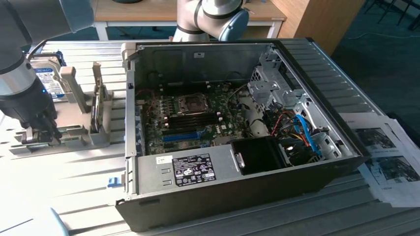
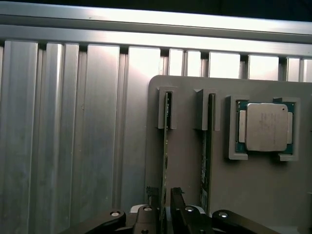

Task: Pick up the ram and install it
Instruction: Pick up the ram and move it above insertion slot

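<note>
The end effector [image 2: 164, 191] is down at the grey holder [image 2: 185, 156]. Its fingers [image 2: 152, 191] are drawn almost together, one on each side of the ram [image 2: 165, 141], pinching its upper edge. The ram stands on its long edge in one of the holder's two slots, its far end tucked into a notched post. From above it reads as a thin green strip, seen edge-on.

The wrist view gives the close detail. A second stick [image 2: 206, 146] stands in the neighbouring slot, parallel to the ram and just beside it. Past that, a square silver processor [image 2: 265, 126] lies flat in the holder's recess. The ribbed metal table [image 2: 63, 136] runs alongside the holder.

The exterior view gives the wider scene. The arm [image 1: 19, 83] reaches down onto the holder and a hard drive [image 1: 47, 81] stands upright behind it. An open computer case [image 1: 229, 196] lies just beside the holder on the exterior view's right, with the motherboard facing up. Printed papers [image 1: 387, 157] lie well apart from the holder, beyond the case.
</note>
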`<action>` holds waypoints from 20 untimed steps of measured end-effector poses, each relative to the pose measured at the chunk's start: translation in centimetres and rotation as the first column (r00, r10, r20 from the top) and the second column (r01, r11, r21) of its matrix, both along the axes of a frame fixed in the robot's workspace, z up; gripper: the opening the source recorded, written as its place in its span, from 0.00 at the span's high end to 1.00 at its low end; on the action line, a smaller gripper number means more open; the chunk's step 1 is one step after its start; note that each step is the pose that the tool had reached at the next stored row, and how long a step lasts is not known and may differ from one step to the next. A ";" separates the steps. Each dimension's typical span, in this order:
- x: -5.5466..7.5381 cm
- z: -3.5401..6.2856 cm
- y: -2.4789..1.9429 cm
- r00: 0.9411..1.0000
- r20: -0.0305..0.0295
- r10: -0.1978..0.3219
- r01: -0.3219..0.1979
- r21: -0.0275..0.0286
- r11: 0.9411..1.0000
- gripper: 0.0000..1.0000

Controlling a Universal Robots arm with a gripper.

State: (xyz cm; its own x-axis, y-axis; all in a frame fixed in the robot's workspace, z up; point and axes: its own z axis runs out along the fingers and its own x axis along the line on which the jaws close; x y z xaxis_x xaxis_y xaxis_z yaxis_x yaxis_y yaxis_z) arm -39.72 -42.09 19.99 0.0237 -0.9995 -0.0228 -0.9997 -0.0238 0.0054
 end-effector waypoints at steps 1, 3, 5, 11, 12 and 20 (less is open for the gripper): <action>0.0 -0.02 0.00 1.000 0.000 0.000 0.000 0.000 1.000 0.76; 0.0 -0.01 0.00 1.000 0.000 0.000 0.000 0.000 1.000 0.76; 0.0 -0.01 0.00 1.000 0.000 0.000 0.000 0.000 1.000 0.76; 0.0 -0.01 0.00 1.000 0.000 0.000 0.000 0.000 1.000 0.76; 0.0 -0.01 0.00 1.000 0.000 0.000 0.000 0.000 1.000 0.76; 0.0 -0.01 0.01 1.000 0.000 0.000 0.000 0.000 1.000 0.84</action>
State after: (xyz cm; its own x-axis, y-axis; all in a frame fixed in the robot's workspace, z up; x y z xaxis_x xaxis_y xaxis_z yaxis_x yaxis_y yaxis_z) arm -39.73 -42.08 19.98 0.0236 -0.9995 -0.0226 -0.9997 -0.0237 0.0056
